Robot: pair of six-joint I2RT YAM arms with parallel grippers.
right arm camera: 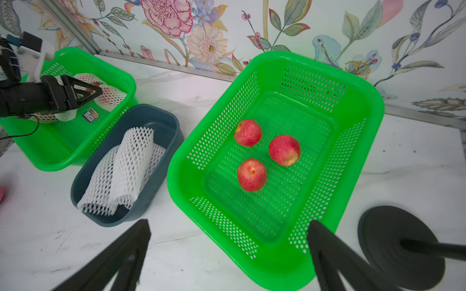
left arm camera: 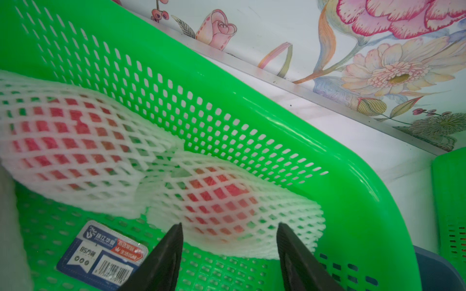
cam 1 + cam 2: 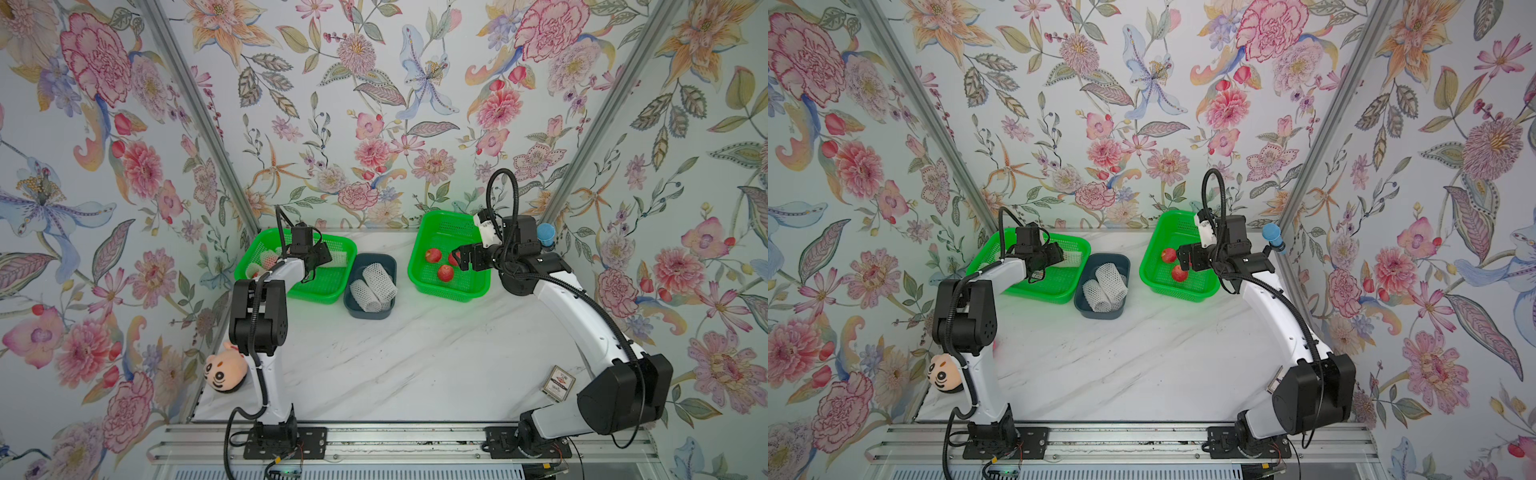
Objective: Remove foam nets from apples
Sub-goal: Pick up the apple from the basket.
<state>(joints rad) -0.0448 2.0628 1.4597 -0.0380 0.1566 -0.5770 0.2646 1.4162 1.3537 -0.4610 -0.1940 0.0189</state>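
My left fingers [image 2: 166, 257] stand apart. The netted apple [image 2: 216, 196] lies straight ahead of their tips, in the green basket [image 3: 328, 286] left of centre in a top view. Its foam net [image 2: 290, 234] runs crosswise to my reach. My right fingers [image 1: 121, 257], apart and empty, are farther off.

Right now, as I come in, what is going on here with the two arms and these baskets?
Two robot arms are unwrapping fruit. The left arm reaches into the left green basket, jaws open at the edge of a netted apple; more netted ones lie beside it. The right arm hovers over the right green basket, jaws wide open and empty, above three bare apples. Empty foam nets lie in the blue tub between the baskets.
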